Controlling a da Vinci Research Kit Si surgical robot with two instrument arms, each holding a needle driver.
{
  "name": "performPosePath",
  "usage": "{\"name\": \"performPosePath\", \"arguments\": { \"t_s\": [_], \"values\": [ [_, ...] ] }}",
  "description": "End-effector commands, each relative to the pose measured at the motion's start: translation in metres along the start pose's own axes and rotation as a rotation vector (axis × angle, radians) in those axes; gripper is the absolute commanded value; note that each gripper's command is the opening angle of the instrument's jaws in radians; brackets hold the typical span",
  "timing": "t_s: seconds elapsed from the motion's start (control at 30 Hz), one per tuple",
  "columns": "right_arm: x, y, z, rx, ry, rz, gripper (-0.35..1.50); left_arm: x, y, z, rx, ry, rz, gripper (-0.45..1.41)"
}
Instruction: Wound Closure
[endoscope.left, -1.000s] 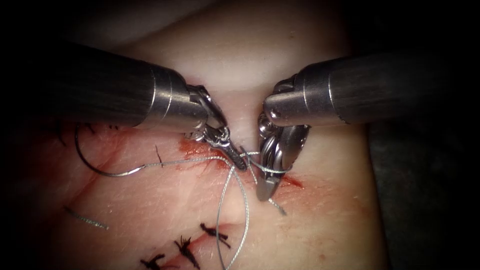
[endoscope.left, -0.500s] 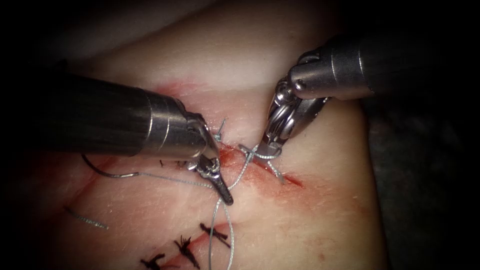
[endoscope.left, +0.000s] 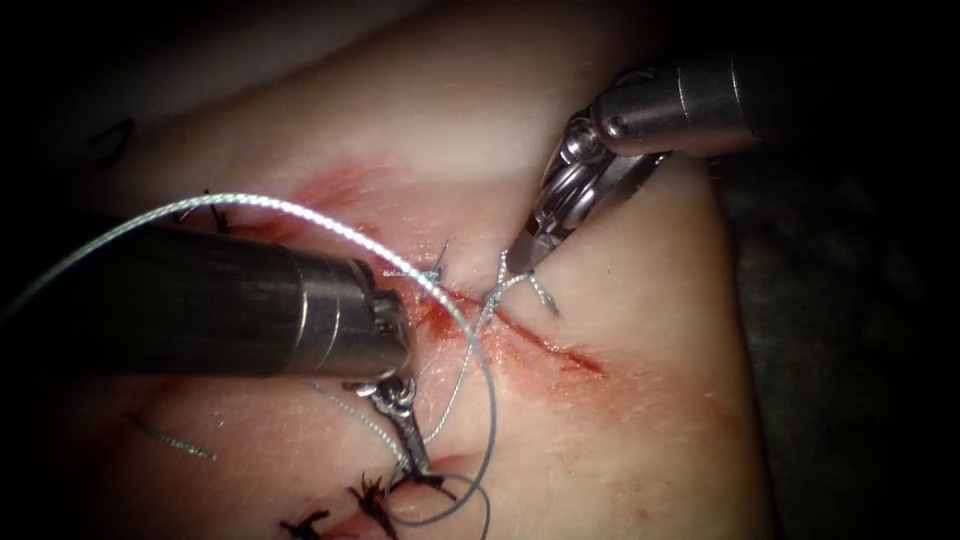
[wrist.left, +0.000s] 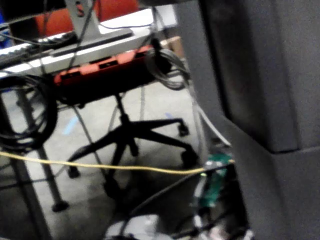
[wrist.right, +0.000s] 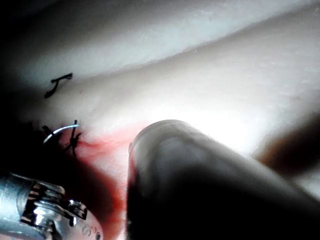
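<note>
- Braided silver thread (endoscope.left: 470, 350), looping in a wide arc over the dark left shaft, down past the red-stained cut (endoscope.left: 520, 335) in the pale, glistening tissue (endoscope.left: 640, 440)
- Left pincer (endoscope.left: 412, 455), slim and ridged, pressed together on the thread low on the left side of the cut, beside black knotted stitches (endoscope.left: 375, 497)
- Right pincer (endoscope.left: 528, 255), steel jaws pinching the thread just above the cut, short frayed end alongside
- Needle: cannot tell where
- Wet red fluid (endoscope.left: 435, 315) smeared along the cut
- Beyond the left wrist: black office chair (wrist.left: 135, 135), yellow cable (wrist.left: 100, 166), grey floor (wrist.left: 90, 150)
</note>
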Motion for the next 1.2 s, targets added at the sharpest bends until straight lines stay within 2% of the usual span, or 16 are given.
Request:
{"name": "performPosePath", "arguments": {
  "t_s": [0.03,0.3,0.47,0.7,0.93,1.0,1.2],
  "values": [
    [0.001,0.0002,0.0007,-0.016,0.003,-0.015,-0.35,0.0002,0.0,0.0008,-0.018,-0.011,0.005,-0.45],
    [0.0015,0.002,0.0014,-0.092,0.005,-0.074,-0.35,-0.0005,0.002,0.0035,-0.109,-0.081,0.011,-0.45],
    [0.0018,0.0029,0.0013,-0.151,0.002,-0.107,-0.35,-0.0006,0.0028,0.0049,-0.126,-0.118,0.014,-0.45],
    [0.0028,0.0043,0.001,-0.237,-0.024,-0.332,-0.35,-0.0007,0.0032,0.0053,-0.129,-0.155,0.019,-0.45],
    [0.0032,0.0045,0.0014,-0.276,-0.016,-0.347,-0.35,-0.0009,0.0038,0.0061,-0.172,-0.171,0.017,-0.45],
    [0.0033,0.0045,0.0017,-0.278,-0.015,-0.346,-0.35,-0.0011,0.0039,0.0068,-0.203,-0.181,0.007,-0.45],
    [0.0033,0.0047,0.0023,-0.287,-0.009,-0.353,-0.35,-0.0018,0.0044,0.0087,-0.216,-0.229,0.003,-0.45]
  ]
}}
